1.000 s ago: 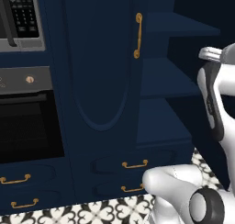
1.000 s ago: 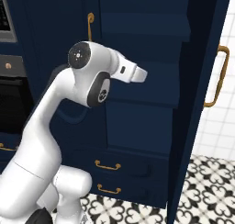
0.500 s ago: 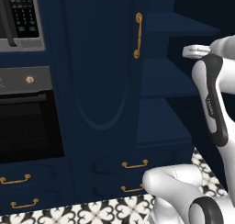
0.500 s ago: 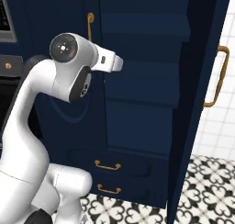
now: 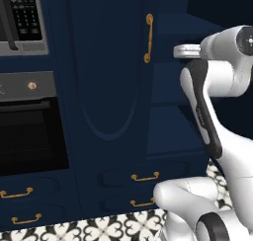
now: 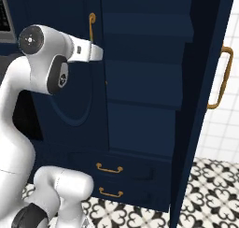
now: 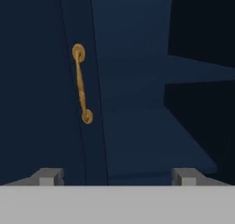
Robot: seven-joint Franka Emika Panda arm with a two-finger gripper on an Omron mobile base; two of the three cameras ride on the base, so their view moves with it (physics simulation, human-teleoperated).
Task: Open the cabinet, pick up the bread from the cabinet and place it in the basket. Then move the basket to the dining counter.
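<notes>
Jaws wide before half-open navy cabinet

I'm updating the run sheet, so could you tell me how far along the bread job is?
Done: the cabinet's right door stands swung open, baring navy shelves; the left door is shut. In hand: nothing, the gripper faces the shelves with fingers apart. Left: opening the left door, finding and grasping the bread, then basketing and carrying.

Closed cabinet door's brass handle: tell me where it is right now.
The brass handle runs vertically along the closed left door's right edge, beside the open shelves, left of centre in the hand view.
</notes>
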